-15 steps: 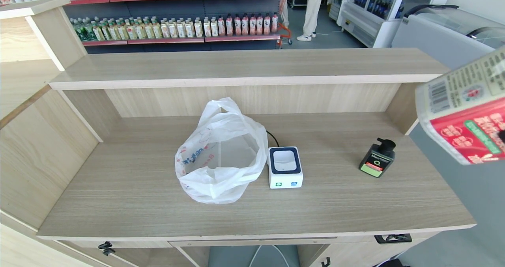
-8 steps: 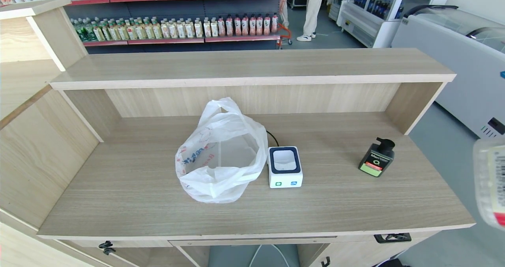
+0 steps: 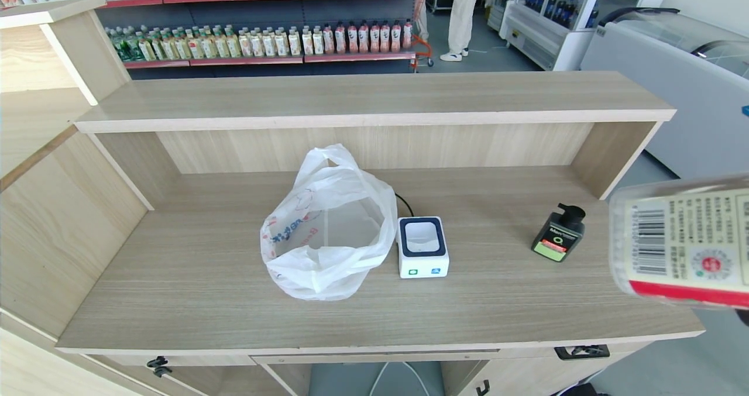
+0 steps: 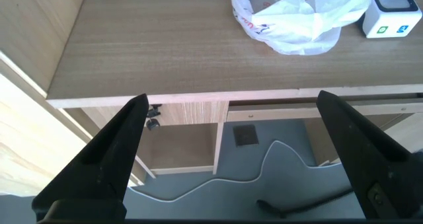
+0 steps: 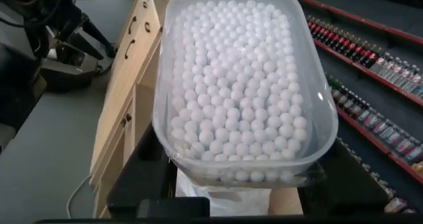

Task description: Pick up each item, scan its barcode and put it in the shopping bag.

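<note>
A clear tub of small white balls with a red-and-white barcode label [image 3: 684, 241] hangs in the air past the counter's right end, to the right of the black pump bottle [image 3: 559, 235]. My right gripper [image 5: 241, 181] is shut on the tub [image 5: 241, 85], a dark finger on each side. The white shopping bag [image 3: 327, 226] stands open mid-counter, with the white scanner [image 3: 422, 247] just to its right. My left gripper [image 4: 231, 151] is open, held low in front of the counter's front edge, with the bag [image 4: 297, 19] and scanner [image 4: 391, 9] beyond it.
The wooden counter [image 3: 234, 314] has a raised back shelf [image 3: 374, 95] and side walls at both ends. Drawer handles [image 3: 582, 353] sit under the front edge. Freezers [image 3: 661, 51] stand at the right, and drink shelves behind.
The tub swung from high at the right, down almost out of the head view, then back in lower, its barcode now facing up toward the head camera. Bag, scanner and bottle stayed put.
</note>
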Tool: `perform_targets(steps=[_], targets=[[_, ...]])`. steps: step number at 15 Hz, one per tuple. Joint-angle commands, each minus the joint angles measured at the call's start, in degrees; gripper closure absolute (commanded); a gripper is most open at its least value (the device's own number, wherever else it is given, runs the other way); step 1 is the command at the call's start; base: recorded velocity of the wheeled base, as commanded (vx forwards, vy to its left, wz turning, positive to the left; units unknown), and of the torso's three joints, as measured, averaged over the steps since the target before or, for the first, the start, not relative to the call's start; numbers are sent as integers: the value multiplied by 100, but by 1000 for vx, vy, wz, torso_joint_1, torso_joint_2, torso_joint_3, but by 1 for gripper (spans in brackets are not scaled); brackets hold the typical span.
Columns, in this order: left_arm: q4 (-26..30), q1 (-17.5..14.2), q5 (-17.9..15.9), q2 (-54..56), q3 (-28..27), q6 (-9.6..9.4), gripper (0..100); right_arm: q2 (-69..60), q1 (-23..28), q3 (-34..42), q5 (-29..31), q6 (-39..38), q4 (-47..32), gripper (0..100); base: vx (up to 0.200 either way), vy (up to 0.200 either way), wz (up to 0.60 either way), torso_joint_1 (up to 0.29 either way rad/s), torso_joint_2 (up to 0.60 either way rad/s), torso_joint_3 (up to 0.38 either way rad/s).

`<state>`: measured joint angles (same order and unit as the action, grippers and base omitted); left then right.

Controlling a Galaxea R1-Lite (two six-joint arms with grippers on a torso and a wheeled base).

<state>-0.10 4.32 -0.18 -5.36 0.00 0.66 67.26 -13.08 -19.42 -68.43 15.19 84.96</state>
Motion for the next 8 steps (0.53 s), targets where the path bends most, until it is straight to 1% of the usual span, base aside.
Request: perform_targets(steps=[1, 2, 3, 4, 6, 7, 8], targets=[[1, -1, 1, -9, 0, 4, 0, 253, -239, -123, -22, 28, 12, 100, 0, 0, 0, 0, 0, 0], [1, -1, 1, -9, 0, 13, 0, 262, -336, -159, -118, 54, 3, 100, 0, 0, 0, 0, 0, 0], [1, -1, 1, -9, 0, 4, 0, 358, -415, -220, -373, 177, 30, 100, 0, 0, 0, 0, 0, 0], [-8, -1, 1, -9, 0, 4, 0, 464, -467, -299, -505, 265, 47, 100, 0, 0, 0, 0, 0, 0], [1, -1, 1, -9, 0, 4, 0, 622, -564, -378, -584, 344, 47, 100, 0, 0, 0, 0, 0, 0], [1, -1, 1, -9, 0, 4, 0, 798, -582, -493, -760, 441, 56, 100, 0, 0, 0, 0, 0, 0], [-8, -1, 1, -9, 0, 4, 0, 912, -590, -598, -813, 485, 56, 100, 0, 0, 0, 0, 0, 0]])
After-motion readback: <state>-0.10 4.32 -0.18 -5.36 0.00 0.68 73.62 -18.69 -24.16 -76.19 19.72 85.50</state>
